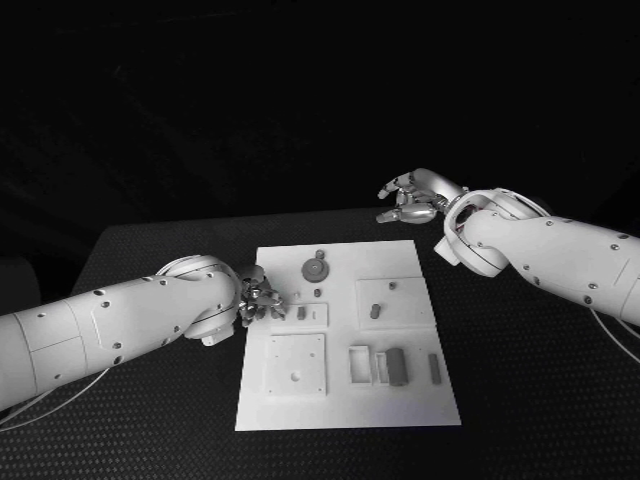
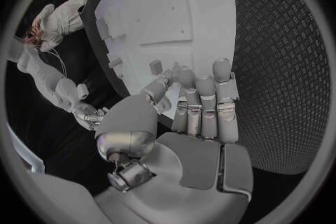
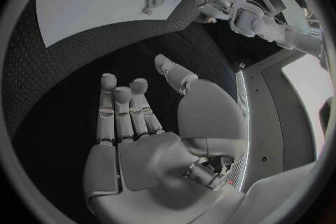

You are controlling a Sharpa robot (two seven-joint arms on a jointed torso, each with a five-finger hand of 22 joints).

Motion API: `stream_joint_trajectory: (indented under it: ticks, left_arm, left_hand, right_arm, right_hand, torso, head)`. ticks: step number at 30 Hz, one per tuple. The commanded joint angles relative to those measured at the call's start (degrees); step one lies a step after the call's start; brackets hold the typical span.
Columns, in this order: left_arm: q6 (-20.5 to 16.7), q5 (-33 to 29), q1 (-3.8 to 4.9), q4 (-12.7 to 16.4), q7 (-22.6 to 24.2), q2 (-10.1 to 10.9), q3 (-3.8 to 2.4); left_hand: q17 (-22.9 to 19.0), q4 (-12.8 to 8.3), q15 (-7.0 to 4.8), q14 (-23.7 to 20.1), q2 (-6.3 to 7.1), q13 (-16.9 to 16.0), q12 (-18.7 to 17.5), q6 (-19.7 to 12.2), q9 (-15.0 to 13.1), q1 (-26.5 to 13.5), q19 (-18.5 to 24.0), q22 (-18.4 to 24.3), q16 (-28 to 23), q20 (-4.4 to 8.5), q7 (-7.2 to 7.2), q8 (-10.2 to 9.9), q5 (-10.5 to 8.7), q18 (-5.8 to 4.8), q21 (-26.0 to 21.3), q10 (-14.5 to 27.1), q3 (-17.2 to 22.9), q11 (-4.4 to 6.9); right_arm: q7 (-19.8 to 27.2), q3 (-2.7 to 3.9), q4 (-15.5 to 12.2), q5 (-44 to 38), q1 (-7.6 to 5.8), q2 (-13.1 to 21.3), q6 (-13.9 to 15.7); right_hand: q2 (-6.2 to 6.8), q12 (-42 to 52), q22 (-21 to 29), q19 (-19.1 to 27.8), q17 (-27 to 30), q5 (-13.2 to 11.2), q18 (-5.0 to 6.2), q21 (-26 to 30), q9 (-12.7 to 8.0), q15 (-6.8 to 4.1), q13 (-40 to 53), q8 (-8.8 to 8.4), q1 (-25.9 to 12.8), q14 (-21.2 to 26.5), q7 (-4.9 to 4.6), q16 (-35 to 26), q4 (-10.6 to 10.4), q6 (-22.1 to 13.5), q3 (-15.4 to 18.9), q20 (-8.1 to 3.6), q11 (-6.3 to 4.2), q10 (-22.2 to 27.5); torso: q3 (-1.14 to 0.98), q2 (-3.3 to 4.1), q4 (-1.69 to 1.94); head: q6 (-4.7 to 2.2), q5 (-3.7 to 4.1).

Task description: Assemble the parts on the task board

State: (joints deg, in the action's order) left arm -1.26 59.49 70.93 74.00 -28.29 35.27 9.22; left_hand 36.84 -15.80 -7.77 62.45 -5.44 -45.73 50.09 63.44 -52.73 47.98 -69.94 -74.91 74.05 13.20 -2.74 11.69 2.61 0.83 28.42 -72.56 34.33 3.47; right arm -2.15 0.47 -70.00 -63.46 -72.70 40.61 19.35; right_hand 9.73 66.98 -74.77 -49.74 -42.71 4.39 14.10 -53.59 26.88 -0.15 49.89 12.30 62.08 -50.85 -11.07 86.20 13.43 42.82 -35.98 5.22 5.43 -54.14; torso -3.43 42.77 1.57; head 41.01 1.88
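L hand sits at the task board's left edge, fingers curled and close together over the rim, nothing held (a small part may be near the thumb tip; can't tell if touched). Nearest parts lie just to its right, toward board centre, long axes running front-to-back. R hand hovers beyond the board's far right corner above the bench, fingers loosely curled, apart, empty. L hand is far nearer, so prob. it goes next.

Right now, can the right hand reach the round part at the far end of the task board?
Probably yes. The right hand hovers open beyond the task board's far edge, holding nothing, and only bare table lies between it and the round part. The left hand sits at the other edge.
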Motion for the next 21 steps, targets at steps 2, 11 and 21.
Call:
stream_joint_trajectory:
  ticks: [2,11,21]
  left_arm:
    - [2.0,0.7,-0.37,0.1,-0.9,-0.3,0.29]
    - [1.9,0.9,-0.38,-0.2,-0.9,-0.5,0.74]
    - [3.3,0.9,-0.38,0.0,-1.1,-0.6,0.87]
  left_hand:
    - [0.0,0.1,-0.40,0.0,-0.80,0.0,0.1,-0.2,0.0,1.1,-0.2,-1.2,0.3,0.19,-0.22,0.0,0.16,0.70,0.3,-0.3,0.3,-0.06]
    - [-0.1,0.1,-0.41,0.0,-0.78,0.0,0.2,-0.3,0.1,1.1,-0.2,-1.2,0.4,0.20,-0.23,0.0,0.16,0.69,0.3,-0.3,0.4,-0.07]
    - [-0.1,0.0,-0.42,0.0,-0.79,0.0,0.2,-0.3,0.1,1.1,-0.2,-1.2,0.4,0.21,-0.24,0.0,0.16,0.69,0.3,-0.3,0.4,-0.08]
  right_arm:
    - [0.6,0.03,-0.1,0.0,0.02,0.0,-0.6]
    - [0.6,0.03,-0.1,0.0,0.02,0.0,-0.6]
    - [0.6,0.03,-0.1,0.0,0.02,0.0,-0.7]
  right_hand:
    - [-0.29,0.4,-0.1,0.0,0.1,0.2,0.90,0.3,-0.1,-0.16,-0.1,0.28,0.0,0.2,-0.92,0.2,0.1,0.5,0.1,0.33,0.25,7.9]
    - [-0.28,0.4,-0.1,0.0,0.1,0.2,0.90,0.3,-0.1,-0.16,-0.1,0.30,0.0,0.2,-0.92,0.2,0.1,0.5,0.1,0.32,0.25,7.9]
    - [-0.27,0.4,-0.1,0.0,0.1,0.2,0.90,0.3,-0.1,-0.16,-0.2,0.32,0.0,0.2,-0.92,0.3,0.1,0.5,0.1,0.32,0.25,8.0]
  torso:
    - [0.00,0.01,0.01]
    - [0.02,0.01,0.01]
    - [0.00,0.01,0.00]
  head:
    - [0.06,0.06]
    - [0.09,0.13]
    - [0.24,0.19]
